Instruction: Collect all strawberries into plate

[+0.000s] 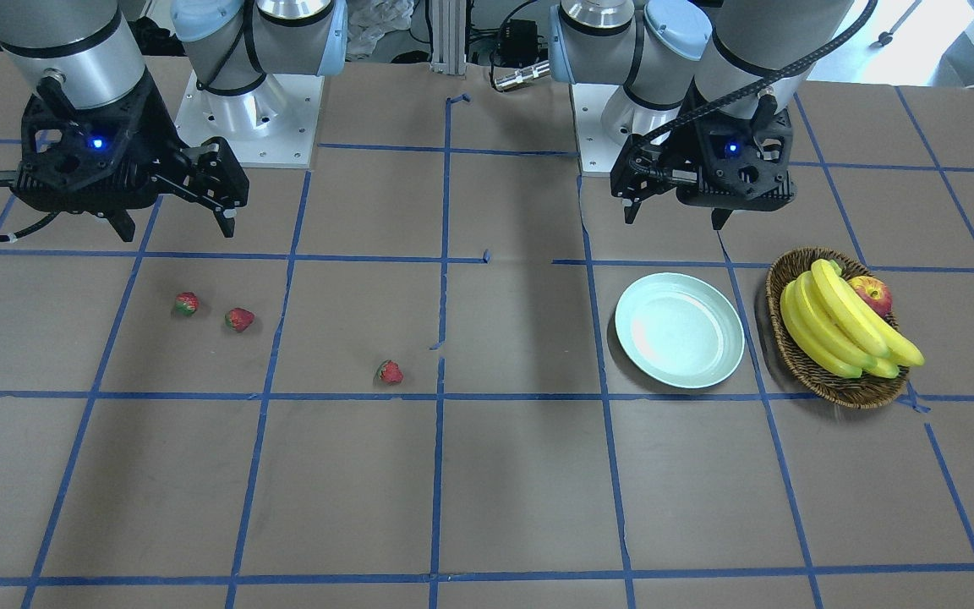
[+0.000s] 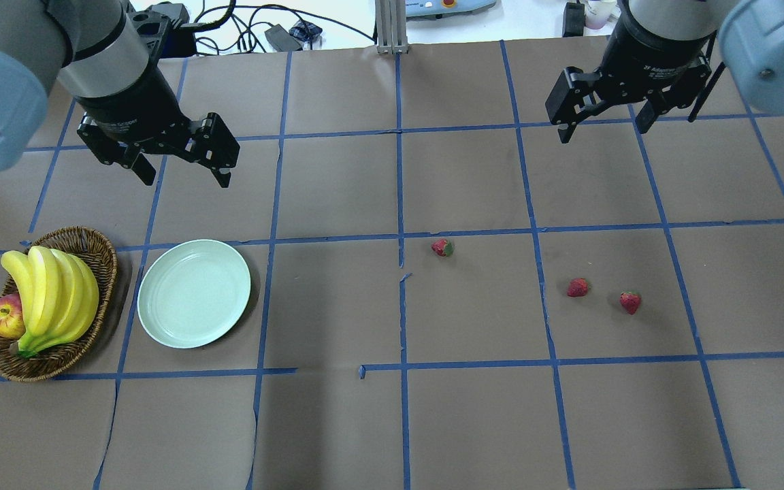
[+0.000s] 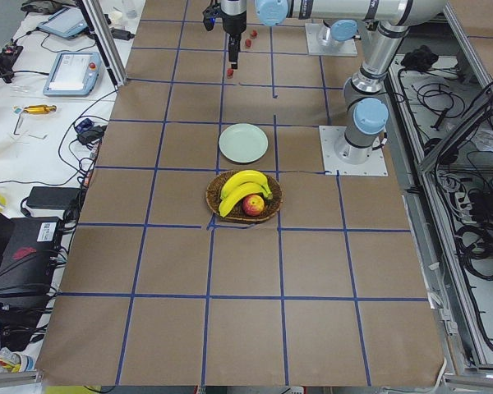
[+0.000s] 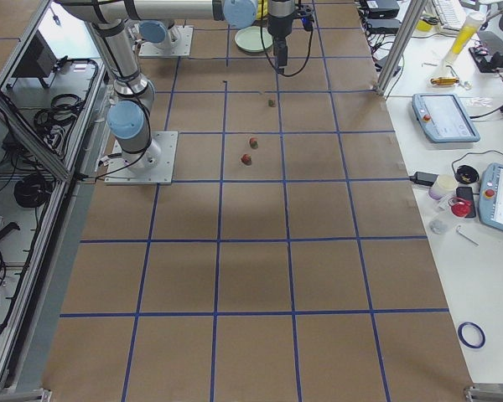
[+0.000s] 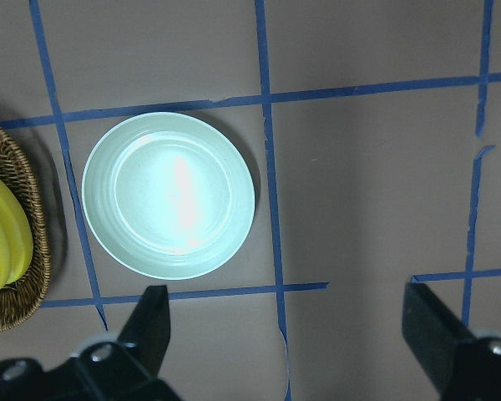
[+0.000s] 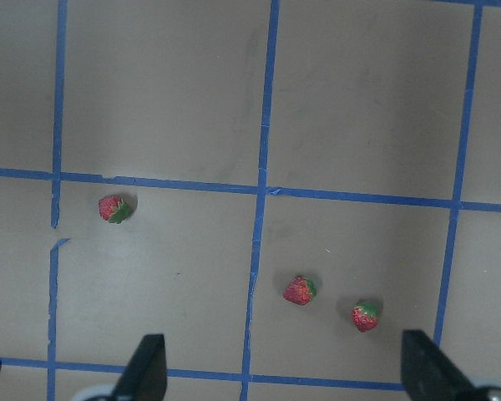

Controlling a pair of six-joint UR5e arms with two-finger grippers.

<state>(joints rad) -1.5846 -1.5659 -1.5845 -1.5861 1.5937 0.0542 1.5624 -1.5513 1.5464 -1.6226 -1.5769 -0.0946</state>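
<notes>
Three small red strawberries lie apart on the brown table: one (image 2: 442, 247) near the middle, two (image 2: 577, 287) (image 2: 630, 302) further right. They also show in the right wrist view (image 6: 113, 208) (image 6: 299, 290) (image 6: 366, 315). The pale mint-green plate (image 2: 194, 292) is empty at the left; it also shows in the left wrist view (image 5: 169, 195). My left gripper (image 2: 186, 179) is open and empty, raised behind the plate. My right gripper (image 2: 601, 131) is open and empty, raised behind the two right strawberries.
A brown wicker basket (image 2: 45, 364) with a bunch of bananas (image 2: 52, 292) and a red-yellow apple (image 2: 5, 318) stands left of the plate, close to it. Blue tape lines grid the table.
</notes>
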